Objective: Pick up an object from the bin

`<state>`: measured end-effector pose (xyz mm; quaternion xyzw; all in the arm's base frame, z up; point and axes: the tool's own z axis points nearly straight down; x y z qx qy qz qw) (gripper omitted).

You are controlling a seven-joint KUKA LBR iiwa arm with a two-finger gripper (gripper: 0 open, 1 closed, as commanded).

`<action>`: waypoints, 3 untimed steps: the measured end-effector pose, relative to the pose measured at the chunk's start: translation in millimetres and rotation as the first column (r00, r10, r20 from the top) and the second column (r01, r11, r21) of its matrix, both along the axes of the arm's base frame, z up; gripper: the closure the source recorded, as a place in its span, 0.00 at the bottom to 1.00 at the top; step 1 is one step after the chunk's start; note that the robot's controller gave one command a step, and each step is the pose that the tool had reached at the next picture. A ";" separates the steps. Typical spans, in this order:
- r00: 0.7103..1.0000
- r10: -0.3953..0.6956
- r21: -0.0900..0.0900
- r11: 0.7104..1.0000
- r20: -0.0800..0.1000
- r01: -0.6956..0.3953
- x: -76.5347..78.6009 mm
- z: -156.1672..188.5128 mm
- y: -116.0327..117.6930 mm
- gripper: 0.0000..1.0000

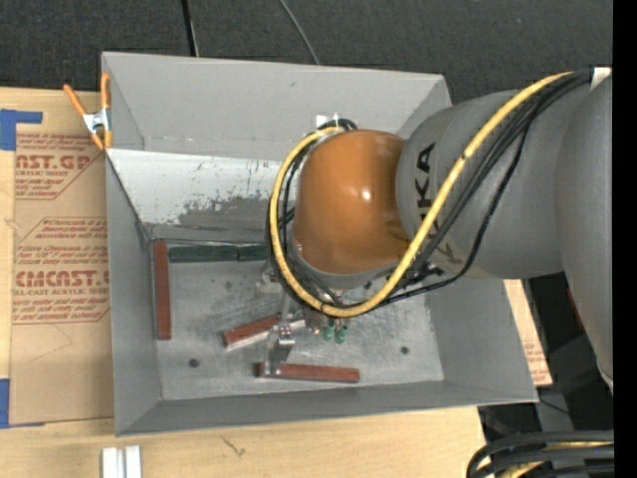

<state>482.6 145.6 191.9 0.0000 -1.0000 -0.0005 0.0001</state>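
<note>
The pincer (284,343) hangs low in the grey bin (249,98), seemingly just above the longer reddish stick (311,373), with a shorter reddish stick (247,334) beside it. Whether it's apart or together, I can't tell.

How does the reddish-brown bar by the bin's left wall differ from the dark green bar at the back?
Colour: the reddish-brown bar is rust red, the dark green bar almost black. Pose: the reddish-brown bar runs along the left wall; the dark green bar lies crosswise to it, along the back wall. Both are slim straight bars lying flat on the floor.
</note>
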 end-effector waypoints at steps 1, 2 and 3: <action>1.000 0.000 0.000 1.000 0.000 0.000 0.0 0.0 0.0 0.00; 0.998 0.060 0.008 0.998 0.034 -0.060 28.5 -106.6 -29.3 1.00; 0.998 0.061 0.006 0.998 0.024 -0.061 24.3 -112.6 -29.7 0.00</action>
